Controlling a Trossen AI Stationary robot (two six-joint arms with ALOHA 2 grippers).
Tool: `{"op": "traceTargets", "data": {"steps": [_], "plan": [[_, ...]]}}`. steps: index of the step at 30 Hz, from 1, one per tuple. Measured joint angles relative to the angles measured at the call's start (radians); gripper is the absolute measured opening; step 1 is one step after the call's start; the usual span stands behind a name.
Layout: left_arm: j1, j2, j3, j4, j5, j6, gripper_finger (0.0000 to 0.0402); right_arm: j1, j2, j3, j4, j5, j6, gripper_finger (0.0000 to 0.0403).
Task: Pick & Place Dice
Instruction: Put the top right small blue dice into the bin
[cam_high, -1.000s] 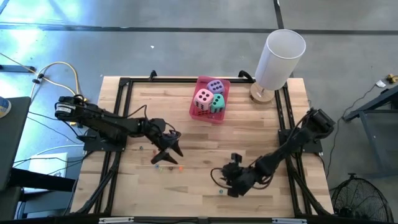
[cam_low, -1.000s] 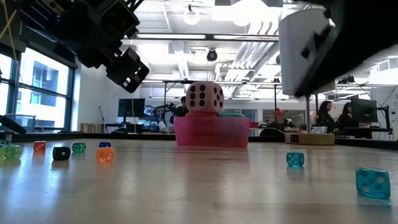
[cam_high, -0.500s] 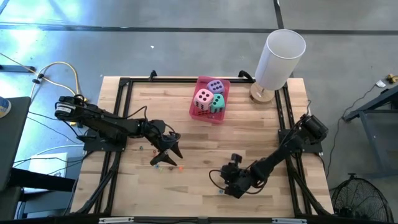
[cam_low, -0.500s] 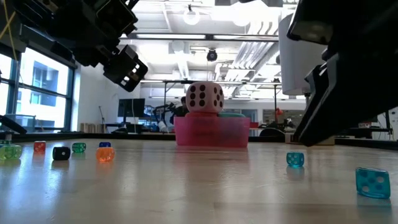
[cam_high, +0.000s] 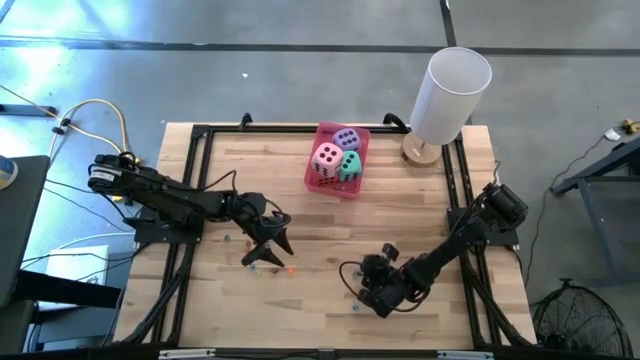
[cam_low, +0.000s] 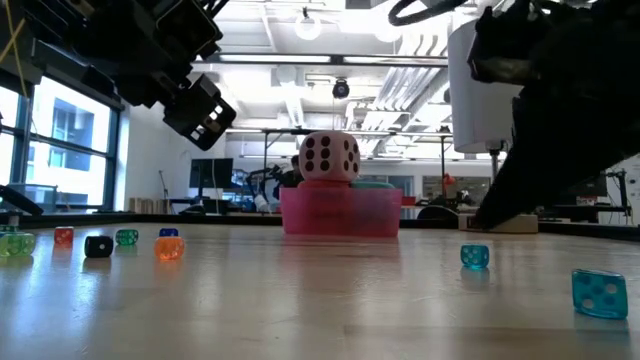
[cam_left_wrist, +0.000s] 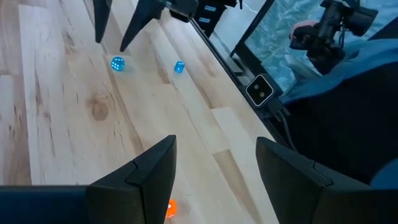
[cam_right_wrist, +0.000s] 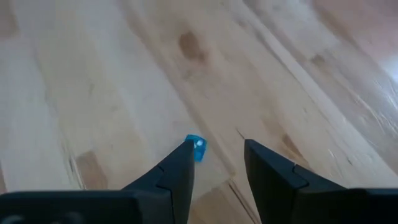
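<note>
High view: three dice, pink (cam_high: 327, 159), teal (cam_high: 349, 166) and purple (cam_high: 346, 139), are seen already piled in the pink tray (cam_high: 312, 180) at the far middle of the table (cam_high: 420, 215); a red one is seen under the pink one. Small beads (cam_high: 268, 267) are scattered near the left gripper (cam_high: 275, 243), which hangs with jaws apart and empty. Right gripper (cam_high: 368, 295) is poised low at the near edge, jaws apart beside a blue bead (cam_right_wrist: 196, 148), nothing held. Task judged far from done.

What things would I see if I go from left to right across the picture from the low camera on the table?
Green bead → red bead → black bead → orange bead → pink tray holding the pink die → small blue bead → bigger blue bead.
</note>
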Motion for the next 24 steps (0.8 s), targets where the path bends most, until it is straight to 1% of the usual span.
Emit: {"op": "traceTargets", "data": {"steps": [3,4,8,15,20,24], "plan": [[0.000,0.000,0.000,0.000,0.002,-0.001,0.0214,-0.002,0.000,0.000,-0.034,-0.009,0.092,0.0148],[0.000,0.000,0.000,0.000,0.002,-0.001,0.0214,-0.002,0.000,0.000,-0.036,-0.019,0.100,0.0155],[0.000,0.000,0.000,0.000,0.002,-0.001,0.0214,0.004,0.000,0.000,-0.024,-0.040,0.055,0.0185],[0.000,0.000,0.000,0.000,-0.005,-0.004,0.0214,0.034,0.001,0.000,-0.014,-0.042,0.049,0.0225],[0.000,0.000,0.000,0.000,-0.007,-0.003,0.0214,0.035,0.005,0.000,0.030,-0.038,0.033,0.0242],[0.000,0.000,0.000,0.000,-0.007,-0.003,0.0214,0.032,0.005,0.000,0.057,-0.027,-0.047,0.0244]]}}
